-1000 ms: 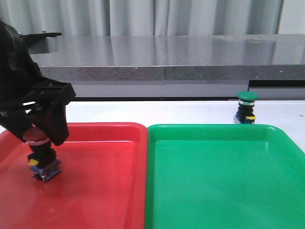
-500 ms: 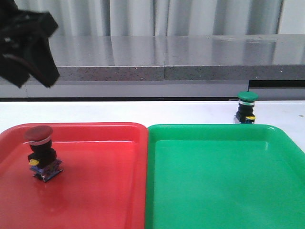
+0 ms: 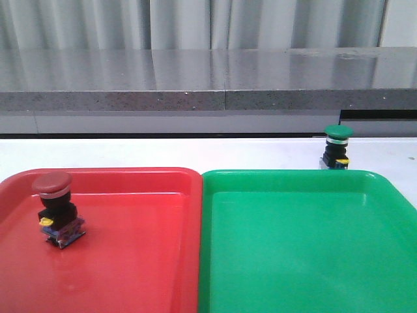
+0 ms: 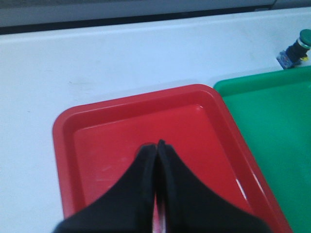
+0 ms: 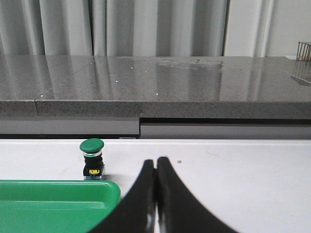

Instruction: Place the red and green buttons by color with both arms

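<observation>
Left claw (image 4: 156, 145): fingers pressed together, empty, up over the red tray (image 4: 65, 145).
Red button (image 3: 57, 209): upright inside that tray; the left claw's camera catches only a bit of its top, behind the fingers.
Right claw (image 5: 156, 162): fingers together, empty.
Green button (image 5: 93, 159): on the white desk (image 5: 233, 170), ahead and beside the right claw, just outside the green tray (image 5: 58, 201).

The left gripper (image 4: 156, 145) has its two black fingers pressed together, tips meeting, nothing visibly between them, over the floor of the red tray (image 4: 63, 145). The green tray (image 4: 272, 126) lies edge to edge beside the red one on the white table (image 4: 97, 63). The green button (image 4: 297, 44) stands on the table just beyond the green tray's rim, partly cut off by the frame edge
</observation>
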You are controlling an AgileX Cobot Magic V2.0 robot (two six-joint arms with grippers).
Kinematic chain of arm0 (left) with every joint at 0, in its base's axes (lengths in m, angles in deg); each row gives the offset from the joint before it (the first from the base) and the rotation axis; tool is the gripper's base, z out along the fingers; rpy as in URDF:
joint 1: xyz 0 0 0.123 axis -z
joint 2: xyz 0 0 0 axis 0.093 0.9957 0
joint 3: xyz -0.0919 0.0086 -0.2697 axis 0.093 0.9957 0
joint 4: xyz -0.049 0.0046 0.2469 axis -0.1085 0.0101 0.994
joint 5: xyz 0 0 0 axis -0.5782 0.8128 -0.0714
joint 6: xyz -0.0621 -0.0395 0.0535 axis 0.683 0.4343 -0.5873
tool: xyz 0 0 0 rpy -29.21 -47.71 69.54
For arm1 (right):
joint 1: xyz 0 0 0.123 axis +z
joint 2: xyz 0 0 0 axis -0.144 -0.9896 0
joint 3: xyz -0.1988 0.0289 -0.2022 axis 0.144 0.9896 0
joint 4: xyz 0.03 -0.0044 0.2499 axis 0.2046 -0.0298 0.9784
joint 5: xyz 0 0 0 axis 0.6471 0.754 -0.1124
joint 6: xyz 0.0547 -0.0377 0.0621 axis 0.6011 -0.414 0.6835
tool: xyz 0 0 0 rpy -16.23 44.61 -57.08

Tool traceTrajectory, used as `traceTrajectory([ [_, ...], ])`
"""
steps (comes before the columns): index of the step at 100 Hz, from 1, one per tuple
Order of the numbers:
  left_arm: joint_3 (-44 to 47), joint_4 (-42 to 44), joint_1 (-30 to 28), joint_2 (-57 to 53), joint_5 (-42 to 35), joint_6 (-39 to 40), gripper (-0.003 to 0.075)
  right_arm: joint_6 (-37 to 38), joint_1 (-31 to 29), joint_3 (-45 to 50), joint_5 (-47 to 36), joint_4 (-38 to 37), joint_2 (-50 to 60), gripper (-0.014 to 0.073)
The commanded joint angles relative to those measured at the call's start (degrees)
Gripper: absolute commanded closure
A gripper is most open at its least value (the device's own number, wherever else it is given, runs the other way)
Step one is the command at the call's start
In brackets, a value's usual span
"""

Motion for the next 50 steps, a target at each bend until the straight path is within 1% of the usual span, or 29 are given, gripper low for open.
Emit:
traceTrajectory([
  [1,1.49,1.98,-1.48,-5.56,-4.08,1.27,0.0741,-0.08,-0.17,-1.11,-4.16,-0.50,1.27,0.0658],
  [4,2.18,2.15,-2.13,-7.58,-2.21,2.60,0.0741,-0.08,-0.17,-1.11,-4.16,-0.50,1.27,0.0658],
  [14,4.26,5.26,-4.52,-12.99,2.16,2.60,0.0741,-0.08,-0.17,-1.11,-4.16,-0.50,1.27,0.0658],
  [34,9.05,8.80,-9.17,-23.36,2.27,3.04,0.0741,-0.08,-0.17,-1.11,-4.16,-0.50,1.27,0.0658],
  [50,13.16,9.19,-12.08,-30.82,2.27,3.04,0.0741,-0.08,-0.17,-1.11,-4.16,-0.50,1.27,0.0658],
])
